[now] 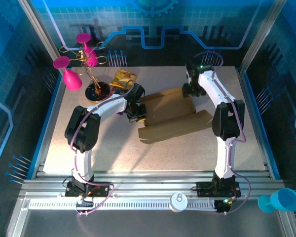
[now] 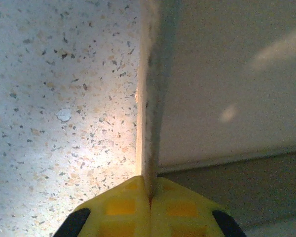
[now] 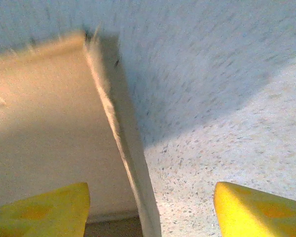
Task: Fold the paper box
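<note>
My left gripper [image 2: 150,201] bends low, clamped on an upright wall of the brown paper box [image 1: 173,118]. My right gripper [image 3: 150,210] stands spread astride another wall.

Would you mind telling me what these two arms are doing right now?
The two arms are working on the paper box, which lies partly folded in the middle of the table. The left gripper is shut on one cardboard edge; the right gripper stands open with another edge between its fingers, not gripping it.
</note>
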Robot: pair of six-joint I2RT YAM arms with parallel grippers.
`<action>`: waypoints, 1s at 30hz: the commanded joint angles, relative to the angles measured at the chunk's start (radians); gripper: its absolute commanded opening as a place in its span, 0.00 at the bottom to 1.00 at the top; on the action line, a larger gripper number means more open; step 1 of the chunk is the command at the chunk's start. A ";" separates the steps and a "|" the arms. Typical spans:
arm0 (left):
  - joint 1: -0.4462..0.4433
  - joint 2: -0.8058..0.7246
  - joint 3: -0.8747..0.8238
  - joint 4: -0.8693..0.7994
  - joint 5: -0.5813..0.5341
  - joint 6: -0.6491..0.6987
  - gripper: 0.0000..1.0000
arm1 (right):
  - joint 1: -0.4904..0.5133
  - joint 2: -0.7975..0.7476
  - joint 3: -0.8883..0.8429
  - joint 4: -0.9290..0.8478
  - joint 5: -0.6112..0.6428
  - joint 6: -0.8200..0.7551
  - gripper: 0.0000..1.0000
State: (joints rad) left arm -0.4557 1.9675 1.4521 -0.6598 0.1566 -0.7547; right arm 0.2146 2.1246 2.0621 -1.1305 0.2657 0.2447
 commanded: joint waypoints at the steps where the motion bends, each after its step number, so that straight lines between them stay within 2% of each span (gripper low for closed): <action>1: -0.007 0.013 0.008 -0.023 0.032 -0.142 0.00 | -0.022 -0.082 0.189 -0.205 0.088 0.167 0.78; 4: -0.006 0.014 0.034 -0.060 0.008 -0.254 0.00 | -0.047 -0.158 0.287 -0.284 0.079 0.295 0.80; 7: -0.008 0.007 0.041 -0.064 0.017 -0.373 0.00 | -0.050 -0.278 0.239 -0.312 0.030 0.411 0.79; 12: -0.025 -0.037 -0.003 0.017 0.007 -0.556 0.00 | -0.046 -0.563 -0.081 -0.258 -0.035 0.569 0.75; 16: -0.036 -0.024 -0.004 0.053 0.027 -0.626 0.00 | -0.041 -0.709 -0.316 -0.153 -0.195 0.612 0.68; 20: -0.046 -0.007 0.004 0.071 0.036 -0.651 0.00 | -0.021 -0.723 -0.466 -0.044 -0.312 0.629 0.65; 23: -0.056 0.002 0.019 0.068 0.035 -0.651 0.00 | -0.013 -0.700 -0.490 0.015 -0.348 0.612 0.64; 30: -0.066 0.007 0.005 0.092 0.040 -0.671 0.00 | 0.040 -0.690 -0.469 0.023 -0.254 0.565 0.59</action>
State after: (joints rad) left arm -0.5114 1.9690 1.4559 -0.5934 0.1669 -1.3952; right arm 0.2379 1.4658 1.5745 -1.1324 -0.0074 0.8188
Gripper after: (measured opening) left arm 0.053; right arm 0.589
